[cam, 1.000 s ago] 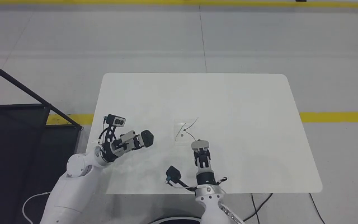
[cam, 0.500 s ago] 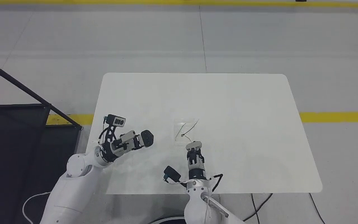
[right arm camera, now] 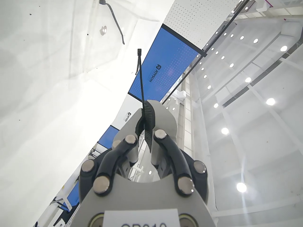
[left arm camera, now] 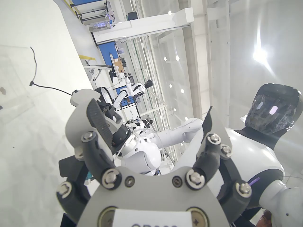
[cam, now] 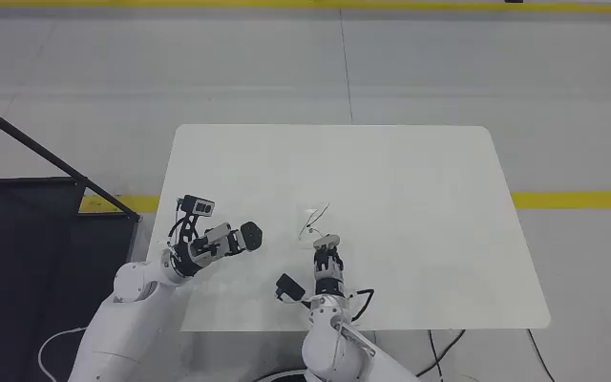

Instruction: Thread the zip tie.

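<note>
My right gripper (right arm camera: 145,109) is shut on a thin black zip tie (right arm camera: 140,79). The strip sticks straight out from the fingertips, and its small-headed free end hangs just above a clear plate (right arm camera: 90,48). A second black strip (right arm camera: 114,19) with a head lies curved on that plate. In the top view the right gripper (cam: 327,242) sits at the near edge of the plate (cam: 307,212), with the zip tie (cam: 319,214) over it. My left gripper (cam: 250,234) is off to the left, above bare table. It is open (left arm camera: 151,109) and holds nothing.
The white table (cam: 430,210) stretches wide to the right and behind the plate. A black frame with dark cloth (cam: 48,229) stands beside the table's left edge. The near table edge runs beneath both arms.
My right gripper has shifted left and a little forward with the zip tie, and now sits at the plate's near edge. The left arm has stayed still.
</note>
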